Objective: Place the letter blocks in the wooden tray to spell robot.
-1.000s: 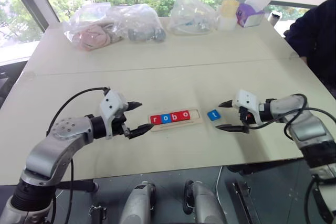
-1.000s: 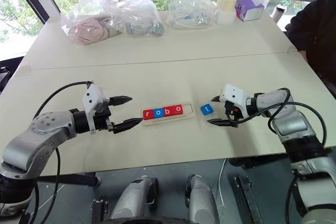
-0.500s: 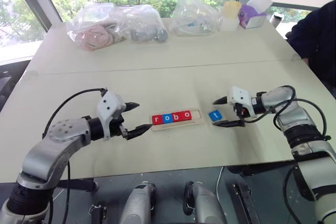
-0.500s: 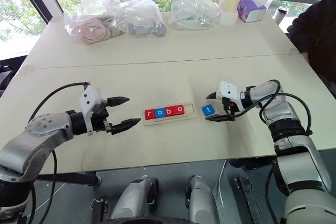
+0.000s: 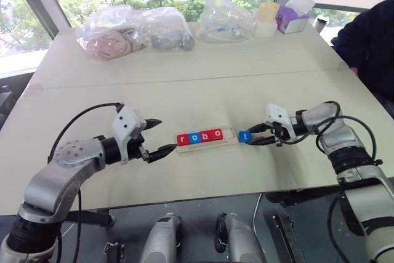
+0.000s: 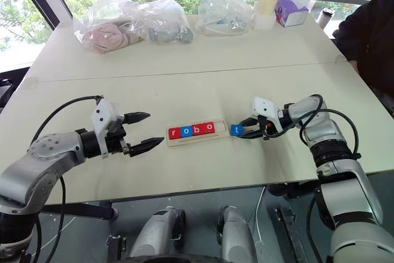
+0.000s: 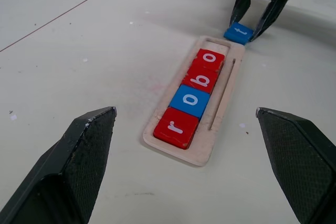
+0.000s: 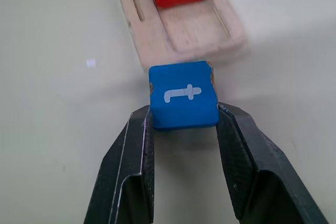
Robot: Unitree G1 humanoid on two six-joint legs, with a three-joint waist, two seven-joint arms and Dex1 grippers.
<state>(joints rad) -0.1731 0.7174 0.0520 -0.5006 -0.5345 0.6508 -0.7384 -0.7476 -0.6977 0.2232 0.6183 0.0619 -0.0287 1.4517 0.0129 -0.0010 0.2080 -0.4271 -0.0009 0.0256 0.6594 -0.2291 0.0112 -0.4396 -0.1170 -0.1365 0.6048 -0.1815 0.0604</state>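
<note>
The wooden tray (image 5: 229, 141) lies at the table's middle and holds several letter blocks reading r, o, b, o (image 7: 190, 100): red, blue, red, red. Its right-end slot (image 8: 197, 30) is bare wood. The blue t block (image 5: 245, 135) is held just above the table, just off that end, and my right gripper (image 5: 251, 137) is shut on it, one finger (image 8: 131, 166) on each side. The block's front edge nearly touches the tray's end. Left of the tray, my left gripper (image 5: 164, 135) hangs open with nothing between its fingers.
Clear plastic bags (image 5: 132, 29) with soft things, a pale cup (image 5: 267, 18) and a purple box (image 5: 294, 16) line the table's far side. A person's dark sleeve (image 5: 366, 35) is at the back right. The table's front edge (image 5: 203, 198) runs close below both grippers.
My right gripper slid left toward the tray and shut on the blue t block, which is now held slightly raised at the tray's right end. The left gripper has stayed where it was, open.
</note>
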